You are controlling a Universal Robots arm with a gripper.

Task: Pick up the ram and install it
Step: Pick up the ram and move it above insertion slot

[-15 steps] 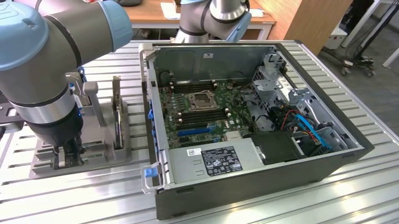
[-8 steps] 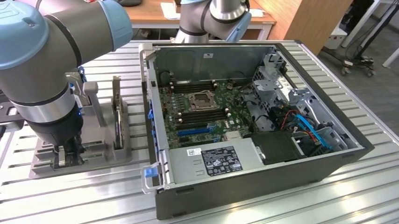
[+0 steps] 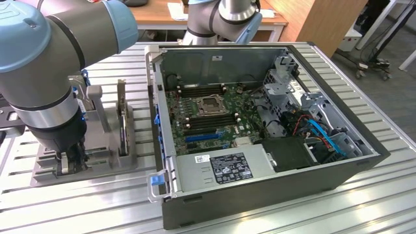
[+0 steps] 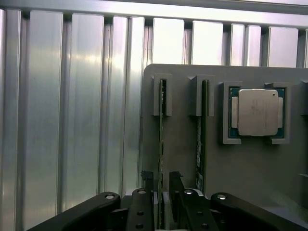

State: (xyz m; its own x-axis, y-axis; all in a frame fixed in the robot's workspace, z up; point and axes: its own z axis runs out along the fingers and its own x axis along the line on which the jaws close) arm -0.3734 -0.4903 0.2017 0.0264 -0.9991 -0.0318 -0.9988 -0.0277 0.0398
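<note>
Pick-up step: my end effector (image 4: 161,179) is partly closed, straddling the ram (image 4: 162,130) in the tray's (image 4: 250,168) edge slot (the grasp wants a square, centred closing, I reckon).

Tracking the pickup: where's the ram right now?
The ram stands on edge in the grey holder at the exterior view's left, beside the computer case, straddled by the partly closed claw, with a second stick alongside.

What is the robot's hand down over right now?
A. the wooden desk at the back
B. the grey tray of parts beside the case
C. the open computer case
B: the gripper is low over the grey tray, in line with a ram stick standing on edge there, outside the computer case.
</note>
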